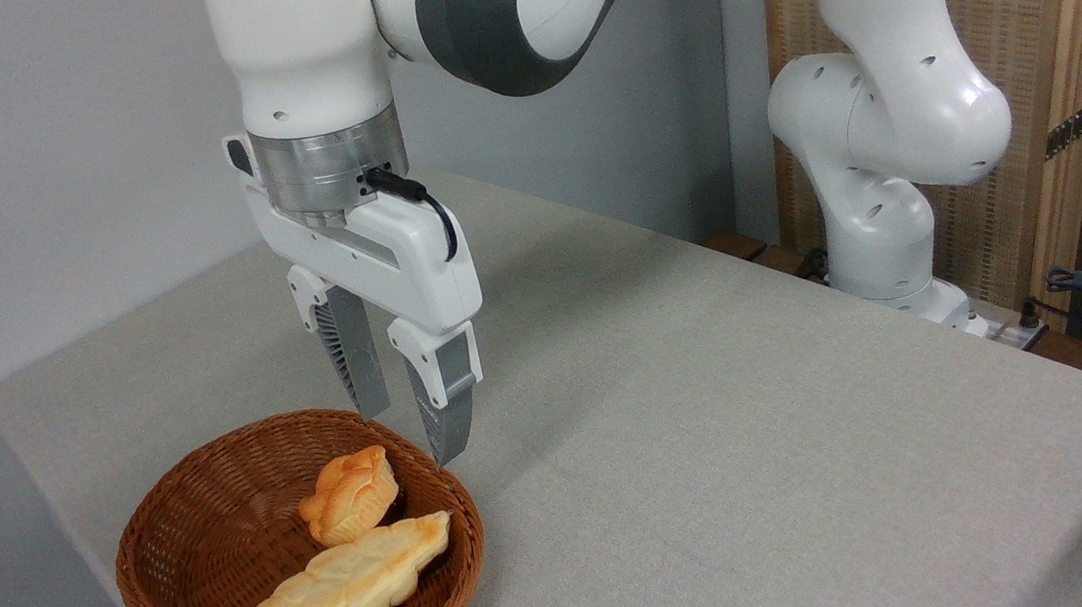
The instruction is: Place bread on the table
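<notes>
Bread [350, 494] in basket [177, 573] | jaws [411, 436] parted, empty, just above it

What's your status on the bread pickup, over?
Tool open, empty, poised over brown wicker basket rim. Small orange-golden knotted bun in basket, leaning on long pale-yellow braided loaf. Grey speckled table free for drop.

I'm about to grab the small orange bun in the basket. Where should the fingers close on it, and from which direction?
Come straight down from above: the wicker basket walls block any side approach. Close across the bun's narrower width at its middle, below the lobed top. The braided loaf lies against its lower side, so keep the fingers off that edge. The open gripper hovers just above and right of it.
</notes>
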Robot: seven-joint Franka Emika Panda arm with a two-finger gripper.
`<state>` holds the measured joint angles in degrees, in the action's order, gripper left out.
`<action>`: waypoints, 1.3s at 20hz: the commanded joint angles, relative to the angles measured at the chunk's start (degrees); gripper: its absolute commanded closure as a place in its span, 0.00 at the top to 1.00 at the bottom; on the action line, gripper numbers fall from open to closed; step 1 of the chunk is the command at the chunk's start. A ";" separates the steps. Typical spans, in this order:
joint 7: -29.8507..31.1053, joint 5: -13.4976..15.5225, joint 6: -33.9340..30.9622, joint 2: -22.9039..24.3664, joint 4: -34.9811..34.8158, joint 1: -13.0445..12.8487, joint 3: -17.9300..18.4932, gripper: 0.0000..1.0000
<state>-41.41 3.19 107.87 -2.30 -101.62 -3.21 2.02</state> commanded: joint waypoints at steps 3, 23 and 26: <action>0.02 0.77 -1.08 0.46 0.28 0.39 -0.18 1.00; -1.13 1.03 -0.82 0.46 0.28 0.39 -0.09 1.00; -1.04 1.03 0.76 -0.42 0.19 0.22 -0.79 1.00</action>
<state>-41.64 3.19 107.87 -2.34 -101.62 -3.19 1.91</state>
